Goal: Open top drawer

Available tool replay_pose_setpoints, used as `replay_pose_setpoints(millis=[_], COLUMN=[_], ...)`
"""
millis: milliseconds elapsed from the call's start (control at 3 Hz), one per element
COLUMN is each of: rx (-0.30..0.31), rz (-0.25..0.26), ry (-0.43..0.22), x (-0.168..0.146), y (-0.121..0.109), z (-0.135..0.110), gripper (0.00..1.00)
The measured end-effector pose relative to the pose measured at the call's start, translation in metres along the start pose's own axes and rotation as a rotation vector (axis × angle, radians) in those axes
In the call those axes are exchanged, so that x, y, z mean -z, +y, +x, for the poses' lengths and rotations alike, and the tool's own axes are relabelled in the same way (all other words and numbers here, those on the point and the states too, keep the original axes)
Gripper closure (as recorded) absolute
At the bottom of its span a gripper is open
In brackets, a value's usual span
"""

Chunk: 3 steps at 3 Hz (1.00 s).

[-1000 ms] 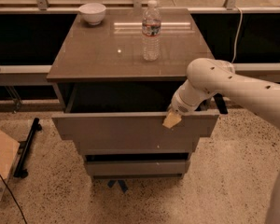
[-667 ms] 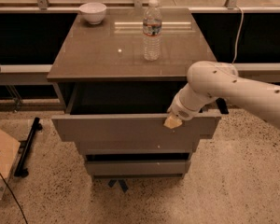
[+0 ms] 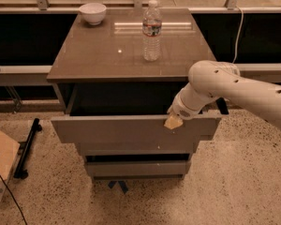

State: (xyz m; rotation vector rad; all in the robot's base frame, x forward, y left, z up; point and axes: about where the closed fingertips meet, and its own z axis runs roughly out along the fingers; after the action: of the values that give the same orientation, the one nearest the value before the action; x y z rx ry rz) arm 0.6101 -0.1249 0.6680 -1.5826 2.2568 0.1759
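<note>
The top drawer [image 3: 126, 134] of the grey-brown cabinet is pulled out toward me, its flat front standing well forward of the cabinet body and its inside dark. My gripper [image 3: 173, 122] hangs from the white arm [image 3: 234, 90] at the upper edge of the drawer front, right of centre; a tan fingertip [image 3: 172, 123] rests on that edge. Two shorter drawer fronts [image 3: 138, 168] sit below, shut.
A clear water bottle [image 3: 151, 31] stands on the cabinet top [image 3: 107, 55], a white bowl [image 3: 92, 12] at its back left. A cardboard box [image 3: 1, 170] and a black stand [image 3: 27, 146] lie on the speckled floor at left. A white cable [image 3: 237, 27] hangs at back right.
The gripper has shifted very slightly at the drawer's upper edge. The drawer front stays about where it was.
</note>
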Motion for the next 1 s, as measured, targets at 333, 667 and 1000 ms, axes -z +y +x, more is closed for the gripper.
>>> replay_pose_setpoints(millis=[333, 667, 1000], rx=[0.031, 0.023, -0.002], rz=[-0.026, -0.043, -0.067], ry=[0.078, 0.129, 0.158], x=[0.010, 0.021, 0.027], y=[0.015, 0.032, 0.049], z=[0.010, 0.027, 0.044], gripper=[0.06, 0.00, 0.00])
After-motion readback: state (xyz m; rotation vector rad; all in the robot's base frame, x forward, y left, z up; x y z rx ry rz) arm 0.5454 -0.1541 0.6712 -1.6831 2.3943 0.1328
